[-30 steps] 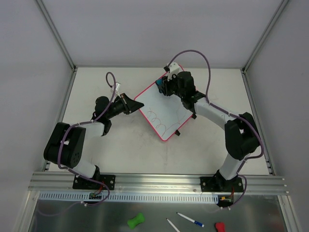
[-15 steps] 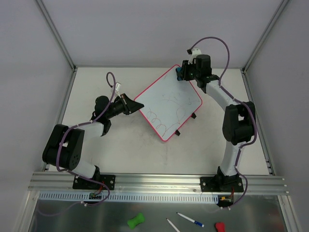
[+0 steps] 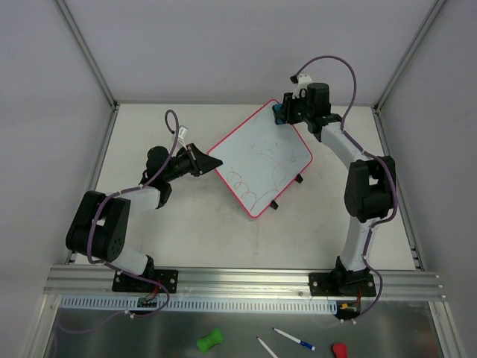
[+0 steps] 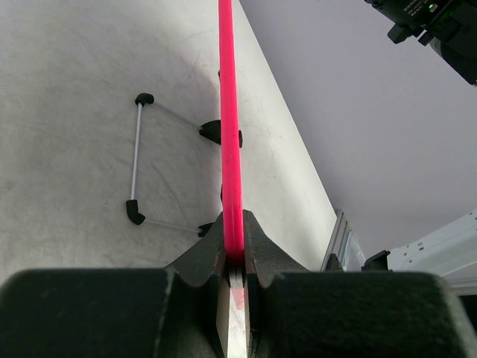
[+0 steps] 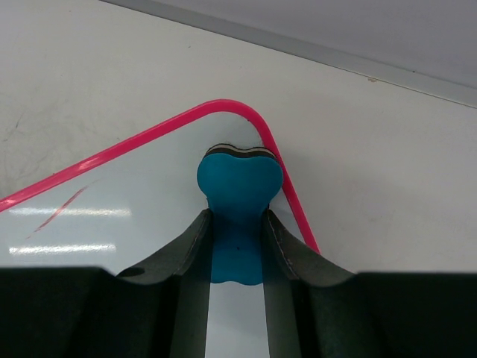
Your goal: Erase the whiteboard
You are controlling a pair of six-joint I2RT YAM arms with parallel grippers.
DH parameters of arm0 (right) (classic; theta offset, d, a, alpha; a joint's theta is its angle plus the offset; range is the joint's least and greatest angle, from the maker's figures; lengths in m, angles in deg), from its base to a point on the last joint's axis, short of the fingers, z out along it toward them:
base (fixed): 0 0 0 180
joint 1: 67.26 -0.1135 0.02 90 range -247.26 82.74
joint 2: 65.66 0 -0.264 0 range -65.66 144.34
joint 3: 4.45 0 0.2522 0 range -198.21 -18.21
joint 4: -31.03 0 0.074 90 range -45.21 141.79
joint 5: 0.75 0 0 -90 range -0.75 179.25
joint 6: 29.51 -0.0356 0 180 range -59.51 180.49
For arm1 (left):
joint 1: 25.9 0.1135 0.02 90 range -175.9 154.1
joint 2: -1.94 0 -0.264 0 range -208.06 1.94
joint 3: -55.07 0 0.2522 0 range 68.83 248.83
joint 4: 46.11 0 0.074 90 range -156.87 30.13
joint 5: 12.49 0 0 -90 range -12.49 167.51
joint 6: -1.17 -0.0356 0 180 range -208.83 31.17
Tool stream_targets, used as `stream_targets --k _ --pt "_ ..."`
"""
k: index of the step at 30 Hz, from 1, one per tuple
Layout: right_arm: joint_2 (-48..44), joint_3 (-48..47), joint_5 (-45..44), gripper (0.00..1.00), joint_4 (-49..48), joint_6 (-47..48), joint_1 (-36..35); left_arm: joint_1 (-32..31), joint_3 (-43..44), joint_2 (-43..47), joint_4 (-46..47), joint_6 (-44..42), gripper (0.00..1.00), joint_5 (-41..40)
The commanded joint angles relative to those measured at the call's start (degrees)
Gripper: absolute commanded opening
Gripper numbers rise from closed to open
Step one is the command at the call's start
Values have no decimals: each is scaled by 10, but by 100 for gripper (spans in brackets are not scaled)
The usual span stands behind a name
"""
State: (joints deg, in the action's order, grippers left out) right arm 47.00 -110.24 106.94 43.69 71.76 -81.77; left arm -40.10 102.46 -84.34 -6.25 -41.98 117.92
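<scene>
The whiteboard (image 3: 261, 160), white with a pink-red rim and thin scribbles, lies turned like a diamond at the table's middle. My left gripper (image 3: 203, 161) is shut on its left corner; in the left wrist view the pink rim (image 4: 229, 134) runs edge-on between the jaws of the left gripper (image 4: 234, 250). My right gripper (image 3: 282, 113) is shut on a blue eraser (image 5: 238, 198) that rests at the board's far corner (image 5: 246, 112). A short red mark (image 5: 63, 206) shows on the board to the left of the eraser.
Two small black clips (image 3: 286, 191) stick out at the board's lower right edge. A wire stand (image 4: 138, 156) shows under the board in the left wrist view. On the shelf below the rail lie a green object (image 3: 209, 341), two pens (image 3: 293, 339) and a red object (image 3: 339, 350).
My right gripper has moved with the eraser from the board's upper area to its far corner, then held there. The left gripper has kept its hold on the board's left corner.
</scene>
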Motion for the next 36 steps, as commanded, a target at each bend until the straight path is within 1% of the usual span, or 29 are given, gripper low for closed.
stream_targets --k 1,5,9,15,19,24,27,28,32,33,36 --pt "-32 4 38 0 30 45 -22 -6 27 -11 12 -43 0 76" --pt "-40 -2 41 0 51 84 -43 -7 36 -18 7 -40 0 82" --pt "-36 -12 65 0 88 104 -58 -7 43 -20 -12 -47 0 83" --pt "-36 -20 62 0 145 164 -109 -7 45 -22 -19 -48 0 83" --pt "-39 -22 83 0 175 195 -141 -7 45 -21 -19 -48 0 82" --pt "-54 -12 92 0 198 222 -156 -7 44 -20 -21 -49 0 82" --pt "-60 -8 64 0 197 222 -156 -7 44 -18 -20 -49 0 82" --pt "-59 -10 33 1 197 219 -156 -7 43 -18 -21 -49 0 82" --pt "-33 -49 -22 0 200 177 -141 -7 43 -14 -21 -49 0 82" --pt "-25 -77 -24 0 213 157 -135 -7 42 -13 -21 -49 0 82" --pt "7 -118 -31 0 218 116 -110 -7 40 -11 -21 -51 0 84"
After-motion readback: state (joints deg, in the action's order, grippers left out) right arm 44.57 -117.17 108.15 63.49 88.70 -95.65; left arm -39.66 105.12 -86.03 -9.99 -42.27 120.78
